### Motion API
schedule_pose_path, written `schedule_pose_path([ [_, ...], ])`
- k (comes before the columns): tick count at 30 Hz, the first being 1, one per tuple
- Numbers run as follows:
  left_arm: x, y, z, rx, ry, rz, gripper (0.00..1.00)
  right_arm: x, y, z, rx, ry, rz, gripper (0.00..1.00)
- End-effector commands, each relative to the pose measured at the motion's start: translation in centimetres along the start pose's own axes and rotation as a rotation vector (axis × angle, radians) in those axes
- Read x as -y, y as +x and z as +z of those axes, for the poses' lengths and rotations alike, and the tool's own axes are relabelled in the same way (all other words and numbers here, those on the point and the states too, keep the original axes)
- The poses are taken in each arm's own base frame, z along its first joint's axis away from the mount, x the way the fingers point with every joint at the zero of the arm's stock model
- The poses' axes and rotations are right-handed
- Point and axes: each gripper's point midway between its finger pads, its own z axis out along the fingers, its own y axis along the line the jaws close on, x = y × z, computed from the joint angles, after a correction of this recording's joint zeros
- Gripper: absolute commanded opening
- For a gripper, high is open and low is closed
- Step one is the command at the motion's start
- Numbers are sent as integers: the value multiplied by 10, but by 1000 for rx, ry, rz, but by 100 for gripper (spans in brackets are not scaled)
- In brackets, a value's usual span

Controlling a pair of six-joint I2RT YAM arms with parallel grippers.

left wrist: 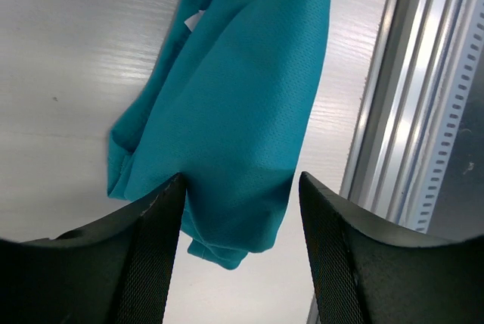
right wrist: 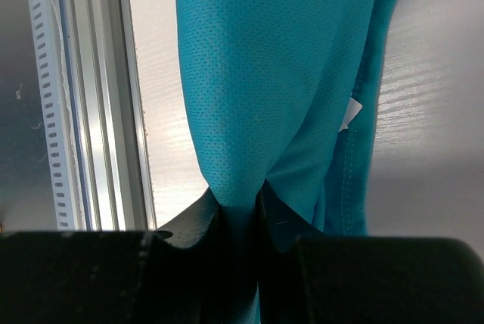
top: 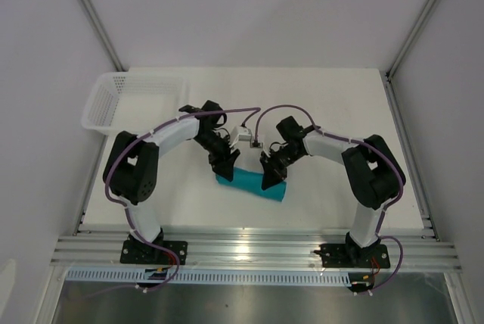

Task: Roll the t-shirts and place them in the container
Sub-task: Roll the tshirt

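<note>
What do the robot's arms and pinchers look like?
The left arm and right arm have white tubes between chunky black joints, and a thin purple cable runs along each. The left gripper and right gripper are black, with finely textured fingers.

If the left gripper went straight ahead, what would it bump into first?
The teal t-shirt: it lies right ahead of the open left gripper, with the table probably just beneath.
</note>
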Motion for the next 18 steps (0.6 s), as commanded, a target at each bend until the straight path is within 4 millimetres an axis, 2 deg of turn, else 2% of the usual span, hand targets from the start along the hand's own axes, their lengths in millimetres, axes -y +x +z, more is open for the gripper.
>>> schedule_pose_path([
  [1,-15,-13,4,31,-40,22,64,0,-14,-3,26,-22,-8,4],
  [2,-16,-12,6,28,-33,14,62,1,-13,-3,21,-19,-1,5],
  [4,-14,-14,10,33,4,-9,46,3,-12,-2,14,-15,2,8],
  [5,-10,-13,10,30,23,-34,27,3,-12,-3,10,-10,-5,10],
  [6,-9,-14,11,32,34,-45,19,3,-11,-4,7,-5,-4,13],
  [7,-7,-14,11,33,45,-60,13,8,-10,-5,-2,22,-9,23],
  [9,-5,-14,12,36,55,-103,1,10,-10,-8,-6,54,-7,30],
  [10,-5,-12,13,32,57,-119,1,15,-9,-10,-19,85,-4,37],
  [12,-7,-11,14,23,50,-162,1,16,-11,-14,-20,110,-7,45],
  [18,-17,-18,14,21,34,-239,1,21,-22,-27,11,177,-4,55],
])
